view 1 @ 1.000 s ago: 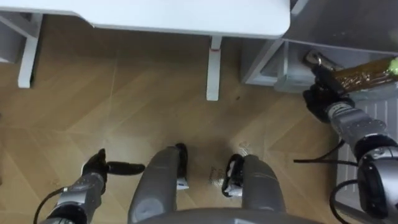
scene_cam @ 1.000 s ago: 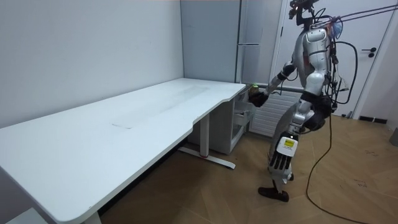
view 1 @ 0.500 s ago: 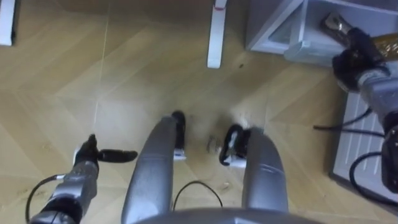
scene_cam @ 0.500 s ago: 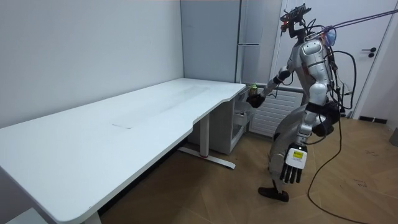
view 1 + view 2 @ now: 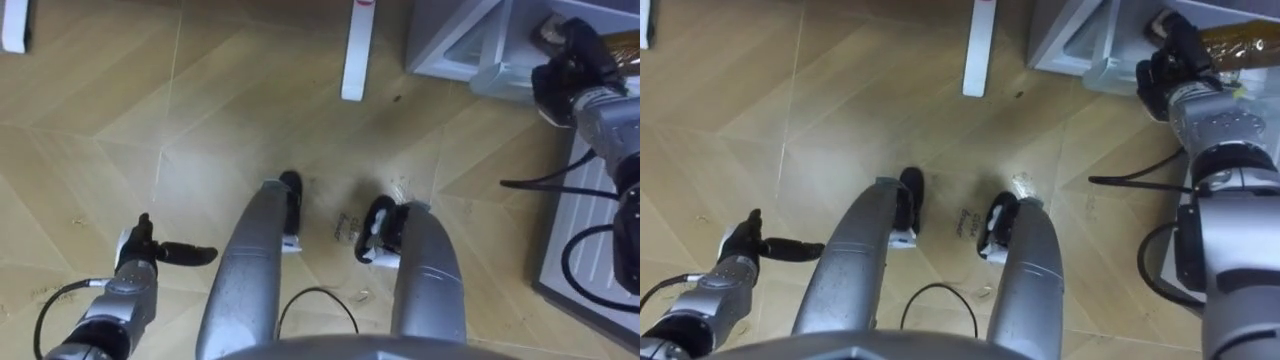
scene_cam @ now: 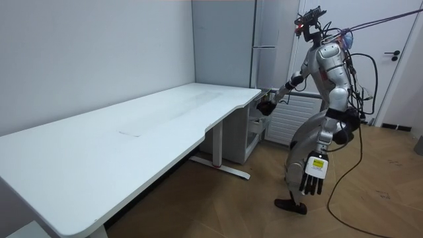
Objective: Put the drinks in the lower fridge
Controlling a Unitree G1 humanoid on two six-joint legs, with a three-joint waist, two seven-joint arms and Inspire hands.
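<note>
You still had the right hand point(image 5: 1170, 68) wrapped round the bottle point(image 5: 1242, 42) at upper right, slightly nearer the fridge point(image 5: 1080, 35) than before, left hand point(image 5: 148, 258) hanging open lower left.

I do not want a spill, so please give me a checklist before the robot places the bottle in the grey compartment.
1. Bottle gripped by right hand: ok, fingers curled round it.
2. Right hand at the grey compartment opening: ok.
3. Free room inside it: cannot tell.
4. Left hand idle: ok, open, low beside the leg.
5. Desk leg apart from the feet: ok.
</note>
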